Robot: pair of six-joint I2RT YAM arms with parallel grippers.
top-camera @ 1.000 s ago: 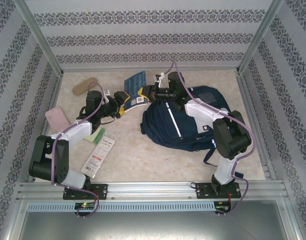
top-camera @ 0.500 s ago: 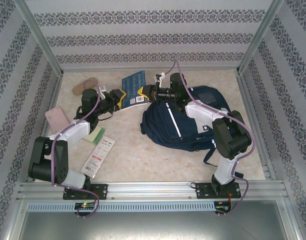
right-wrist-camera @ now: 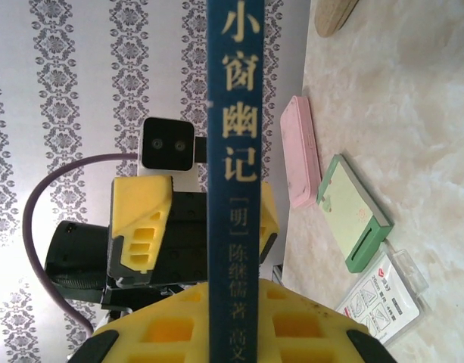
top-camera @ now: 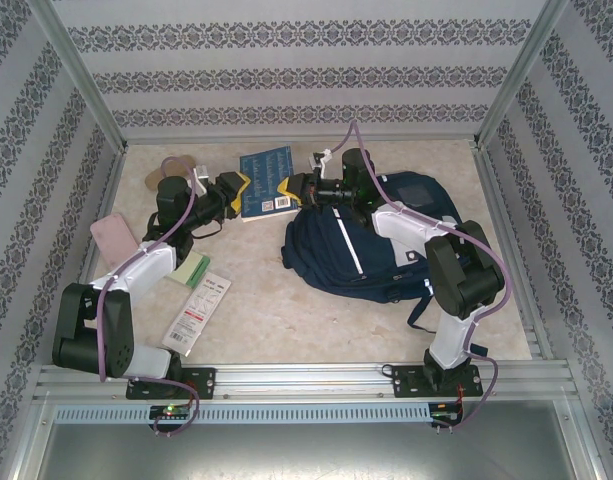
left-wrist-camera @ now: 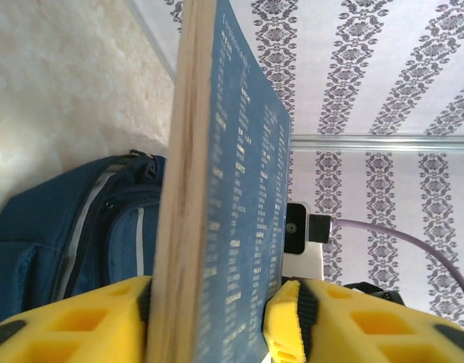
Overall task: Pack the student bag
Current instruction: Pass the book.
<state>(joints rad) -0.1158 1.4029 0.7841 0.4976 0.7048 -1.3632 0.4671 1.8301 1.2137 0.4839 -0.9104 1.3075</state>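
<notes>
Item: book (top-camera: 264,181), shifted left from student bag (top-camera: 366,255); my right claw (top-camera: 294,187) clamps it; left claw (top-camera: 238,192) straddles, grip unclear; unpacked.

On the book (left-wrist-camera: 239,212), you cannot read the blurred cover print; its lower end runs off the frame. The left arm (top-camera: 146,262) hides part of the tan item (top-camera: 178,163) behind it.

White walls (top-camera: 306,60) with grey floral stripes enclose a pale marbled tabletop (top-camera: 286,315) framed by aluminium rails (top-camera: 306,378).
</notes>
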